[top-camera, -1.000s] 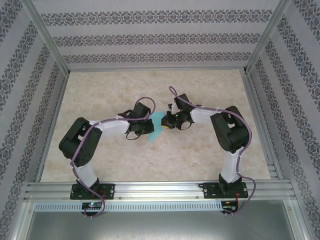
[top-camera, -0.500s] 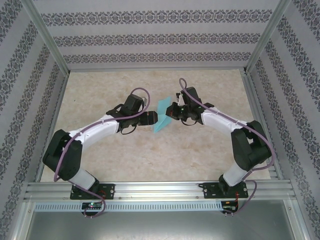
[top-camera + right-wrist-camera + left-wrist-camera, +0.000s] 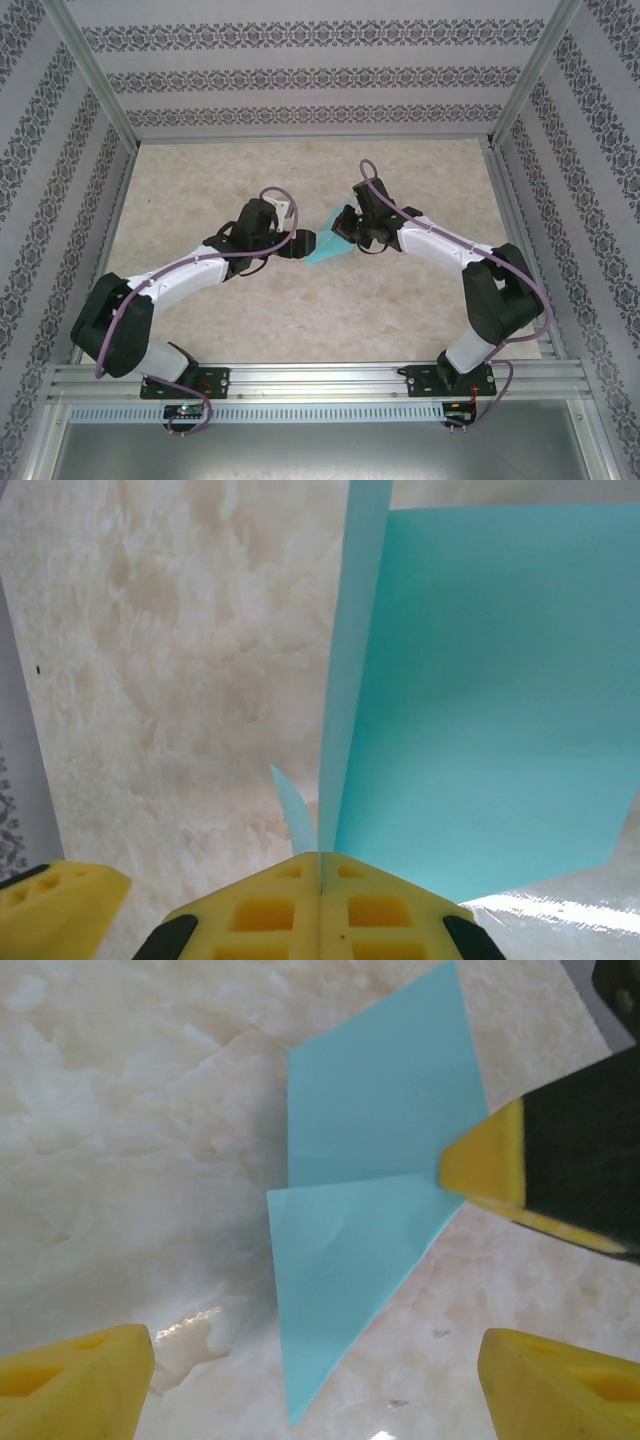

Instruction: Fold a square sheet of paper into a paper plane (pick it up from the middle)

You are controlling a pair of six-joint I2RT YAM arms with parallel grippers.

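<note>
Top external view is showing the thin turquoise-teal square sheet of paper (image 3: 325,248), creased into angled panels, lying between the two grippers near the middle of the marbled beige table top (image 3: 300,320). The right gripper (image 3: 345,232) is clamping it. In the right wrist view its yellow pads (image 3: 270,915) are pressing flat together on the sheet's near corner, with one flap standing edge-on and a wider panel spreading to the right.

The left gripper (image 3: 296,243) is hanging just beside the paper, jaws spread wide with nothing gripped. In the left wrist view its two yellow fingertips (image 3: 75,1390) are framing the sheet's narrow pointed end. The crease is running across that view toward the right gripper's tip, and the lower panel's long axis is pointing back at the left gripper, the arm nearer the free point.

I judge the coming move is calling for the left gripper to advance along that axis and close on the loose panel. Whether the sheet is touching the table I cannot tell.
</note>
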